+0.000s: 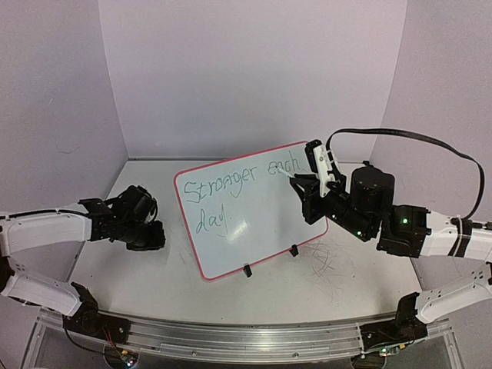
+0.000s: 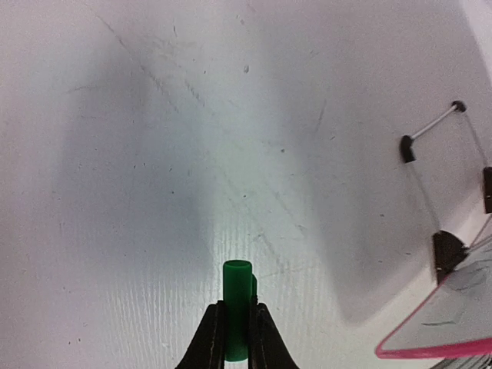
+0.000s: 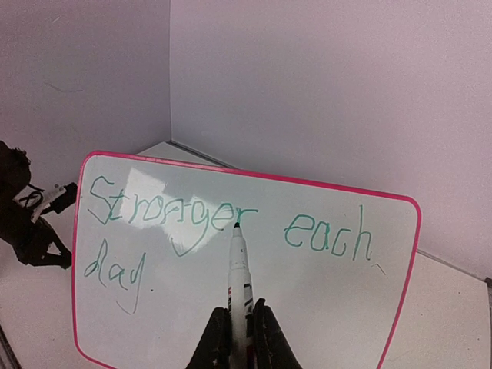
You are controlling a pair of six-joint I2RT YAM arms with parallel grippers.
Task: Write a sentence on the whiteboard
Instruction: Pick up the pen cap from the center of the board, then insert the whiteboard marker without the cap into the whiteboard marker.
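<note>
The whiteboard (image 1: pixel 261 223) stands tilted on two black clip feet (image 1: pixel 293 250) at the table's middle. Its red-pink rim also shows in the right wrist view (image 3: pixel 254 175) and, as one corner, in the left wrist view (image 2: pixel 430 350). The sentence (image 1: pixel 223 188) in green cursive reads "Stronger each day." over two lines (image 3: pixel 177 211). My right gripper (image 3: pixel 241 327) is shut on a white marker (image 3: pixel 240 269) at the board's right edge (image 1: pixel 307 184). The marker's tip points at the board near the end of "Stronger"; I cannot tell whether it touches. My left gripper (image 2: pixel 237 338), left of the board (image 1: pixel 157 234), is shut on a green cap (image 2: pixel 237 296).
Pale walls close the table in at the back and on both sides. Faint scribbles (image 1: pixel 327 257) mark the table right of the clip feet. A black cable (image 1: pixel 415 138) loops above the right arm. A metal rail (image 1: pixel 246 334) runs along the near edge.
</note>
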